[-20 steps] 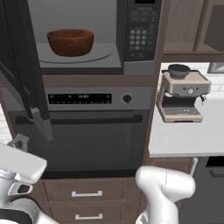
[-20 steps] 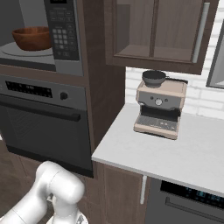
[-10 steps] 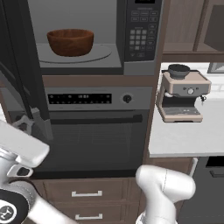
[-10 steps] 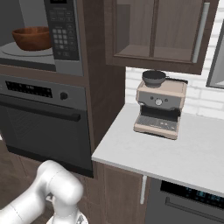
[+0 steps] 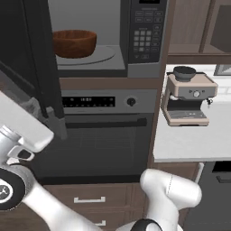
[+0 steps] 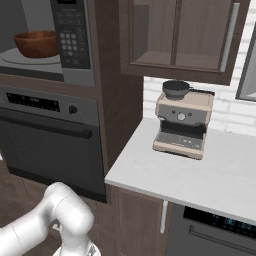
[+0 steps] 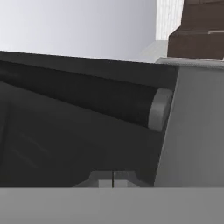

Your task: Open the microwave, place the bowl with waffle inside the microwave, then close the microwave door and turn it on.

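With the bowl with waffle [image 5: 74, 43] sitting on the microwave [image 5: 108, 38] turntable, I am pressing behind the open microwave door [image 5: 31, 67] at left; my jaws' opening cannot be determined.

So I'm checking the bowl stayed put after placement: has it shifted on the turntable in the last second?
No. The bowl with waffle sits at the same spot left of the keypad in the microwave.
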